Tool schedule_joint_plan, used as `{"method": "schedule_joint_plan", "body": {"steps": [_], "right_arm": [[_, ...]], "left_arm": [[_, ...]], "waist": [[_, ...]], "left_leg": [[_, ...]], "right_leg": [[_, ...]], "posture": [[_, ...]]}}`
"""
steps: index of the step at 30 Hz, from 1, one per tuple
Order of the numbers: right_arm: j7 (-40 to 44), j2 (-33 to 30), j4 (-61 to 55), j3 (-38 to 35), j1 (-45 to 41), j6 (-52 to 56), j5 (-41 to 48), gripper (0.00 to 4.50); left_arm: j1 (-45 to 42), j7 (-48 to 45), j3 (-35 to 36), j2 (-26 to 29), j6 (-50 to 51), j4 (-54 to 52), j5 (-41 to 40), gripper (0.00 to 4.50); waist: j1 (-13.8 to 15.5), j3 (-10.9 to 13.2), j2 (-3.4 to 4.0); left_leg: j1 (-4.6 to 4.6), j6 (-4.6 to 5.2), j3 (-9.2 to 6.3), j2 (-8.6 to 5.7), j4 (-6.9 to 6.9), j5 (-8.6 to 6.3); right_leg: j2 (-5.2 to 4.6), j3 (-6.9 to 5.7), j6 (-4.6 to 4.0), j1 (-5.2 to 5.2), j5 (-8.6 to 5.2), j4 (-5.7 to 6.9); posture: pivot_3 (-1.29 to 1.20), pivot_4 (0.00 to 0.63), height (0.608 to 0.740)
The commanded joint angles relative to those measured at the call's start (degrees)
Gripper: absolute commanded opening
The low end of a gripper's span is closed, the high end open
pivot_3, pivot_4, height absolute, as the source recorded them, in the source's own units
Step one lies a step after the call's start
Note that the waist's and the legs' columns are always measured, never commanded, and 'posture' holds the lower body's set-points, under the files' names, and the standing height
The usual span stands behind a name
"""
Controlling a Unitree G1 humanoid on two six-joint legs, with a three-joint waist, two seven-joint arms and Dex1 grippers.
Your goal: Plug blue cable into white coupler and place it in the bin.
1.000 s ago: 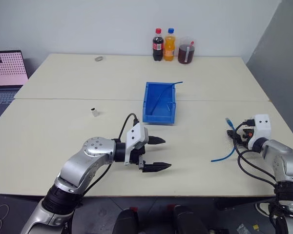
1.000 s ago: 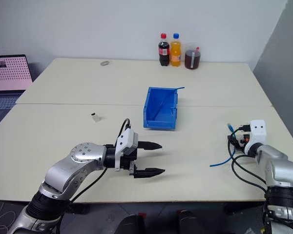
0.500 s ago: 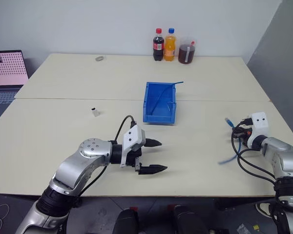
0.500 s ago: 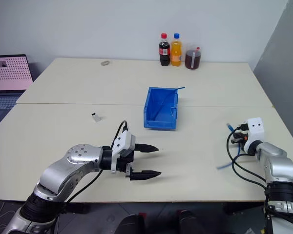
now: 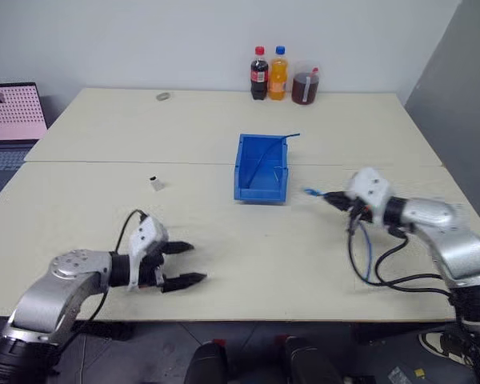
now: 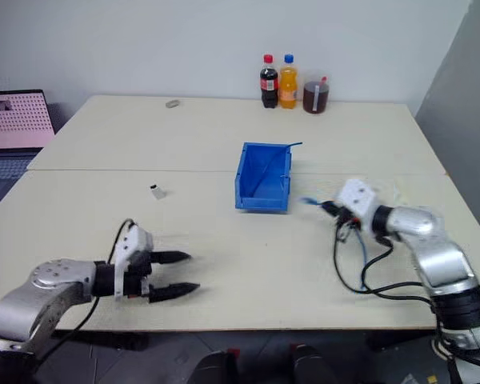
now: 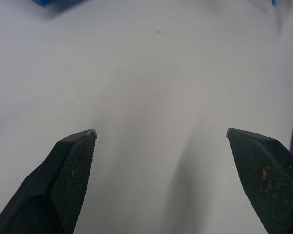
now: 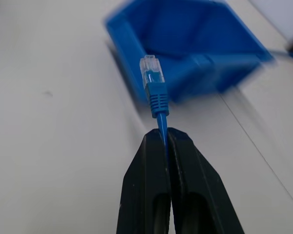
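Note:
My right gripper [image 5: 336, 199] is shut on the blue cable [image 5: 365, 246] just behind its clear plug [image 8: 151, 73]. The plug juts out toward the blue bin [image 5: 238, 165], a short way off its right side and above the table. The rest of the cable hangs down under my right wrist. The white coupler [image 5: 154, 184] lies alone on the table left of the bin, far from both grippers. My left gripper [image 5: 198, 262] hovers low over the near-left table, open, with nothing between its fingers [image 7: 73, 161].
A second thin blue cable [image 5: 274, 149] leans inside the bin and pokes over its back right corner. Two bottles [image 5: 258, 74] and a jar [image 5: 306, 86] stand at the table's far edge, a small grey ring [image 5: 162, 96] far left, a laptop [image 5: 12, 112] beyond the left edge.
My right gripper shut on the blue cable, lifted it off the table and swung left toward the bin, rolling over. My left arm drew away to the left, still open.

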Motion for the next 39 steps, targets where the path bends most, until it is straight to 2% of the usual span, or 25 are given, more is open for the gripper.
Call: {"method": "schedule_joint_plan", "body": {"steps": [1, 7, 12, 15, 19, 23, 28, 33, 39], "right_arm": [[-1.2, 5.0, 3.9, 7.1, -4.5, -6.5, -7.4, 0.04], [-1.6, 17.8, 19.4, 17.9, -11.1, -15.6, -15.4, 0.04], [1.3, 20.7, 25.1, 18.5, -11.7, -17.2, -15.0, 0.04], [2.1, 21.6, 27.4, 18.6, -12.3, -17.8, -15.4, 0.57], [2.2, 21.9, 27.2, 18.0, -12.5, -17.5, -15.6, 1.74], [7.1, 23.1, 19.5, 13.5, -10.2, -1.9, -7.7, 2.75], [10.1, 20.7, 8.5, 8.9, -7.4, 13.3, -0.3, 3.91], [7.2, 18.1, -2.2, 4.5, -2.2, 22.6, 3.7, 3.91], [1.3, 15.7, -13.7, 0.5, 5.3, 30.0, 6.1, 3.91]], "left_arm": [[0.0, 0.1, 2.6, -0.4, 1.3, 1.2, -1.9, 4.50], [2.2, -1.7, 3.6, 1.3, -0.6, 4.5, -0.4, 4.50], [2.3, -1.7, 2.7, 1.3, -4.2, 6.4, 2.5, 4.50], [2.5, -1.6, 1.5, 1.0, -6.1, 6.2, 4.5, 4.50], [2.4, -1.3, 0.8, 0.4, -7.8, 6.0, 5.7, 4.50], [-1.3, 0.7, -1.4, -2.0, -12.5, 8.5, 9.4, 4.50], [-5.8, 3.7, -4.2, -5.6, -16.7, 11.3, 13.8, 4.50], [-8.8, 4.0, -7.2, -9.4, -19.2, 14.0, 15.6, 4.50], [-11.6, 1.5, -12.0, -10.9, -23.9, 20.1, 19.6, 4.50]], "waist": [[0.1, 0.0, -0.01], [0.2, 0.0, -0.04], [1.2, 0.0, -0.05], [1.4, 0.0, -0.08], [1.4, 0.0, -0.08], [1.8, 0.0, -0.09], [2.0, 0.0, -0.11], [1.9, 0.0, -0.12], [1.8, -0.1, -0.14]], "left_leg": [[0.00, 0.00, 0.01, 0.00, 0.00, 0.00], [-0.06, -0.01, -0.05, 0.04, -0.04, 0.00], [-0.09, -0.02, -0.21, 0.03, -0.06, 0.00], [-0.09, -0.02, -0.18, 0.02, -0.02, 0.00], [-0.07, -0.02, -0.23, 0.07, -0.02, 0.01], [-0.06, -0.02, -0.25, 0.05, -0.01, 0.01], [-0.07, -0.02, -0.29, 0.02, 0.02, 0.01], [-0.07, -0.02, -0.31, 0.02, 0.02, 0.00], [-0.07, -0.02, -0.33, 0.00, 0.01, 0.00]], "right_leg": [[0.00, 0.00, -0.03, 0.00, -0.01, 0.01], [0.00, -0.15, -0.49, -0.05, 0.04, 0.05], [-0.06, -0.45, -0.67, -0.02, -0.05, 0.10], [-0.10, -0.44, -0.67, 0.00, -0.05, 0.09], [-0.05, -0.50, -0.69, -0.01, -0.06, 0.20], [-0.04, -0.51, -0.72, -0.01, -0.07, 0.30], [-0.04, -0.53, -0.72, -0.02, -0.07, 0.41], [-0.01, -0.54, -0.72, -0.02, -0.08, 0.46], [0.00, -0.52, -0.71, -0.02, -0.08, 0.50]], "posture": [[0.00, 0.150, 0.740], [0.00, 0.150, 0.740], [0.00, 0.150, 0.740], [0.00, 0.150, 0.740], [0.00, 0.150, 0.740], [0.00, 0.150, 0.740], [0.00, 0.150, 0.740], [0.00, 0.150, 0.740], [0.00, 0.150, 0.740]]}}
